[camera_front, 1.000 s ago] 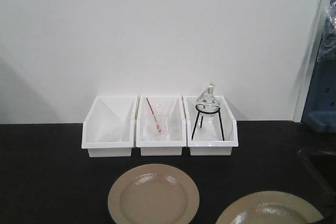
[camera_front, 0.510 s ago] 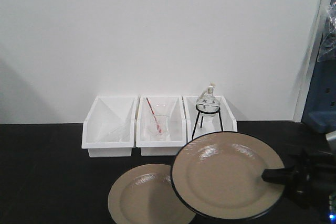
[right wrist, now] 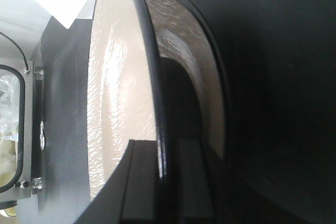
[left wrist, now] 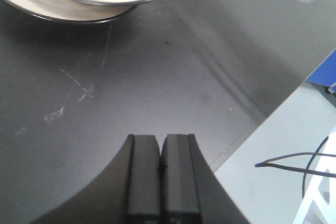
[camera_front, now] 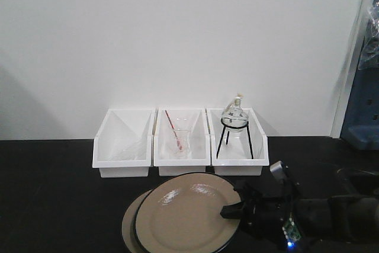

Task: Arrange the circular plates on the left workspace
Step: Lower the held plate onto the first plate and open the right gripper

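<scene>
Your right end effector [right wrist: 167, 153] is pinched shut on the rim of one circular plate [camera_front: 186, 214]. I'd guess an edge grip is about the only way to carry something that flat. It hangs tilted just past the fingers, over the other plate [camera_front: 128, 224] lying on the bench [camera_front: 53, 188]. Left end effector [left wrist: 161, 148]: closed, empty, plates ahead of it. White bins [camera_front: 180, 143] sit beyond.

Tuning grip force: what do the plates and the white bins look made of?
Plates: glossy tan face with bright glare patches and a thin dark rim. Glazed ceramic or melamine, can't tell which. White bins: uniform white, smooth moulded walls with a soft sheen, likely plastic.
</scene>
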Controlling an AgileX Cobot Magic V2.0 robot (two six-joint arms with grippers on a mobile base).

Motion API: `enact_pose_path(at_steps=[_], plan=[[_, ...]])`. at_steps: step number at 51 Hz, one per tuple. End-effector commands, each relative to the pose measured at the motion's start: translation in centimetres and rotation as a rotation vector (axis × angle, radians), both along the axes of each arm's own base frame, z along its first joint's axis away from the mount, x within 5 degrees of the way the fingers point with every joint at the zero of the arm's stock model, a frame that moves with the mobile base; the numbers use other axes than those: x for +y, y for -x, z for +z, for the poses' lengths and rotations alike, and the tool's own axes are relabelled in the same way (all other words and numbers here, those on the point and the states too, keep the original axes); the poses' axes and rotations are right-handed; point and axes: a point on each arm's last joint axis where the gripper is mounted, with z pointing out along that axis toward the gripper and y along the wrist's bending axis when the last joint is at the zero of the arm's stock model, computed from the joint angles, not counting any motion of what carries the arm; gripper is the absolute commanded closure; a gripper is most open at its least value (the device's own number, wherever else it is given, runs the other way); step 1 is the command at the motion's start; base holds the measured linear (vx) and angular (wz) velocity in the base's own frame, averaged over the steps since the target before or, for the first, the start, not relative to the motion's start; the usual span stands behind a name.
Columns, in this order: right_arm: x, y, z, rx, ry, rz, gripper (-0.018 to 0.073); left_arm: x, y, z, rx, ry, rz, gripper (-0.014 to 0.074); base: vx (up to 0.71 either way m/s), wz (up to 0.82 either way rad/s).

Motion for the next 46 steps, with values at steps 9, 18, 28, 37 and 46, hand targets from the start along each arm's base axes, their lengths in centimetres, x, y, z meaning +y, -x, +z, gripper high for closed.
enact_pose_path(at_steps=[9,18,28,37,46], plan=[[2.2,-2.8,3.1,-0.102,-0.155,0.008,0.0537,-0.2,-0.3,1.2,-0.031,0.061,0.036,0.0596,0.00,0.00],[2.4,-3.1,2.5,-0.125,-0.122,0.026,0.0409,-0.2,-0.3,1.1,-0.017,0.069,0.039,0.0596,0.00,0.00],[2.4,-3.1,2.4,-0.262,-0.013,0.117,0.0204,-0.1,-0.3,1.1,-0.013,0.065,0.043,0.0596,0.00,0.00],[1.5,-3.2,2.4,-0.414,0.143,0.212,0.0166,0.0,-0.3,1.0,-0.018,0.041,0.044,0.0596,0.00,0.00],[0.8,-3.0,2.9,-0.561,0.330,0.330,0.0176,0.1,-0.4,0.9,-0.031,0.024,0.056,0.0596,0.00,0.00]])
